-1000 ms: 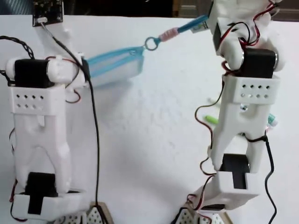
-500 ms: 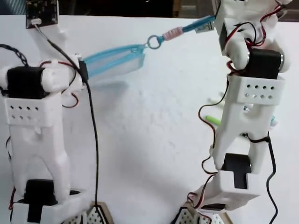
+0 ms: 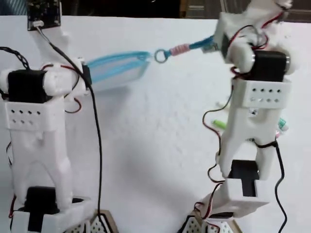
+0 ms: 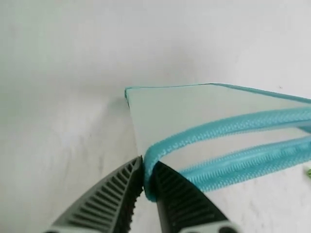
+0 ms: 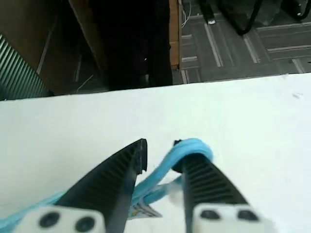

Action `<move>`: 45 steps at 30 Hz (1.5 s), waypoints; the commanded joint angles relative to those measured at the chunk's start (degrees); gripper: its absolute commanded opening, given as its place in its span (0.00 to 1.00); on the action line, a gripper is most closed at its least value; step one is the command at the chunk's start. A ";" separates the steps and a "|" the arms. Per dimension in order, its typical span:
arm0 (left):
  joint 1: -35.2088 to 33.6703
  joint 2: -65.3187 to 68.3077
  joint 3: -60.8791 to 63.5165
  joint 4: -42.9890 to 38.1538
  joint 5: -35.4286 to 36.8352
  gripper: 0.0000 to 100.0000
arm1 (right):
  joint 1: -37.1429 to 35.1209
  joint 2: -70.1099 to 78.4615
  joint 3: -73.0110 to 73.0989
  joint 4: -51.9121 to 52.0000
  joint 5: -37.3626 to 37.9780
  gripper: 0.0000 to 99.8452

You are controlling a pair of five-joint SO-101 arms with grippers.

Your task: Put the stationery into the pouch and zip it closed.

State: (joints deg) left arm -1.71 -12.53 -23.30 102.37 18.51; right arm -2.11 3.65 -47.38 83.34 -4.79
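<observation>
A translucent pouch [image 3: 119, 73] with a teal zipper [image 4: 228, 128] hangs just above the table. My left gripper [image 4: 147, 170] is shut on its zipper end, seen from above at the pouch's left tip [image 3: 87, 74]. At the other end a metal ring [image 3: 160, 55] leads to a pink-beaded blue pull strap [image 3: 199, 45]. It runs to my right gripper [image 3: 216, 41]. In the right wrist view that gripper [image 5: 160, 150] stands open, with the strap [image 5: 192, 148] passing between the fingers and looped over one. A green pen [image 3: 221, 124] lies under the right arm.
Another piece of stationery [image 3: 282, 126] pokes out beside the right arm's far side. The table's back edge [image 5: 146, 90] is just beyond the right gripper, with dark floor behind it. A black cable [image 3: 97, 145] runs along the left arm.
The left arm drew back to the left and lifted the pouch. The ring and strap then dropped toward the table's middle as the right gripper came slightly nearer.
</observation>
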 commanded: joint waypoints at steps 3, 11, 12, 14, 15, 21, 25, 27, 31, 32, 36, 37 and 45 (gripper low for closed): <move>-1.63 -2.51 -0.44 0.00 0.53 0.02 | -5.85 -7.25 -2.55 6.29 0.79 0.33; -2.68 -1.89 -0.88 -0.09 0.97 0.02 | -8.31 -17.71 0.97 18.24 15.30 0.34; -2.68 -1.89 -0.88 -0.18 0.97 0.02 | -7.25 -19.56 3.16 18.24 17.41 0.34; -2.77 -1.89 -0.88 -0.79 0.97 0.02 | -6.81 -23.43 10.29 18.24 21.71 0.34; -2.77 -1.89 -0.88 -0.88 1.05 0.02 | -6.81 -25.54 14.77 18.24 23.74 0.34; -2.86 -1.63 -0.79 -1.67 1.85 0.02 | -9.71 -44.70 44.04 18.24 38.59 0.34; -2.86 2.24 -1.05 -1.32 1.85 0.02 | -14.02 -59.91 59.25 18.15 42.90 0.34; -2.86 4.09 -1.23 -1.23 1.85 0.02 | -15.16 -66.42 64.62 18.15 42.81 0.34; -2.86 4.70 -1.23 -1.23 1.85 0.02 | -14.02 -77.49 68.84 18.07 42.81 0.34; -2.86 4.62 -1.23 -1.23 1.85 0.02 | -12.09 -79.25 69.10 17.98 42.64 0.34; -2.86 4.62 -1.23 -0.62 1.76 0.02 | 2.24 -76.26 72.00 15.96 41.23 0.34; -2.86 4.62 -1.23 -0.62 1.76 0.02 | 6.20 -73.71 73.41 13.85 41.23 0.34; -3.65 4.62 -1.23 -0.44 1.49 0.02 | 15.34 -44.88 74.73 0.22 55.65 0.34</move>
State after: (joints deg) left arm -4.44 -8.04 -23.38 101.76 19.74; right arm 12.04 -50.77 28.40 86.42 45.41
